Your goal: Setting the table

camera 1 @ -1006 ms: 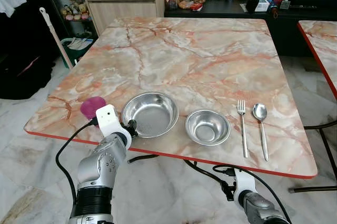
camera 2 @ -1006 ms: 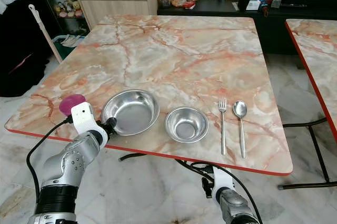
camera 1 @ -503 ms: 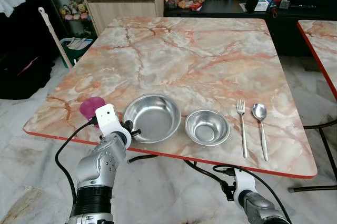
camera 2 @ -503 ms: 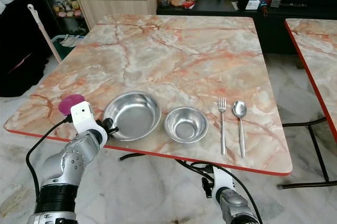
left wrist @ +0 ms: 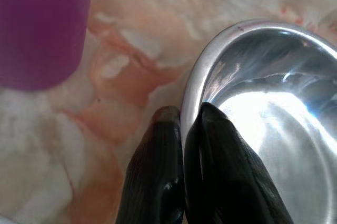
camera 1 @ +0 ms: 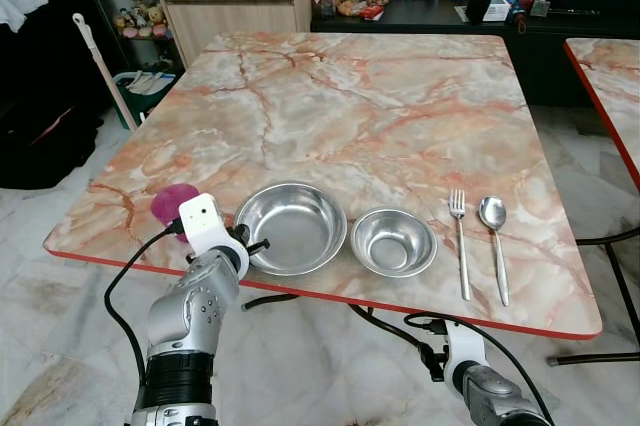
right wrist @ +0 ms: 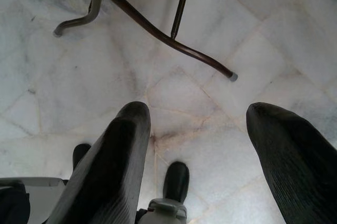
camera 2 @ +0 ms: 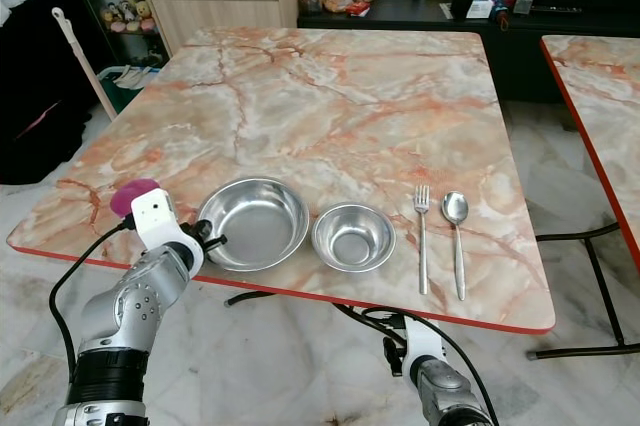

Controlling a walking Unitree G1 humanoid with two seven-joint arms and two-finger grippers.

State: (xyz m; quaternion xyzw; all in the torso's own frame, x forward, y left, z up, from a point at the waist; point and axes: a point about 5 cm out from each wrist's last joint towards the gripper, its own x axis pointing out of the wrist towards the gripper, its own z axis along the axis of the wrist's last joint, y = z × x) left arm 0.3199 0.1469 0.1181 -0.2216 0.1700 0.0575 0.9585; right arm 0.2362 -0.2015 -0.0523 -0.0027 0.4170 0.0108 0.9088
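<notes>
Marble table (camera 1: 400, 106), near edge: large bowl (camera 1: 292, 227), small bowl (camera 1: 394, 242), fork (camera 1: 460, 242), spoon (camera 1: 495, 246), left to right. Left gripper (left wrist: 181, 116) pinches large bowl's left rim; purple cup (camera 1: 170, 202) just left. Right gripper (right wrist: 197, 129) hangs over floor, fingers spread.

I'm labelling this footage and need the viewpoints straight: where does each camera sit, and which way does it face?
Left eye view: on the head, looking forward and down at the table; both arms show, with the left gripper at the big bowl.
Right eye view: the same scene from the other eye.
Left wrist view: looks along shut fingers pinching the big bowl's rim, cup beside.
Right wrist view: faces the floor past the open right gripper.
</notes>
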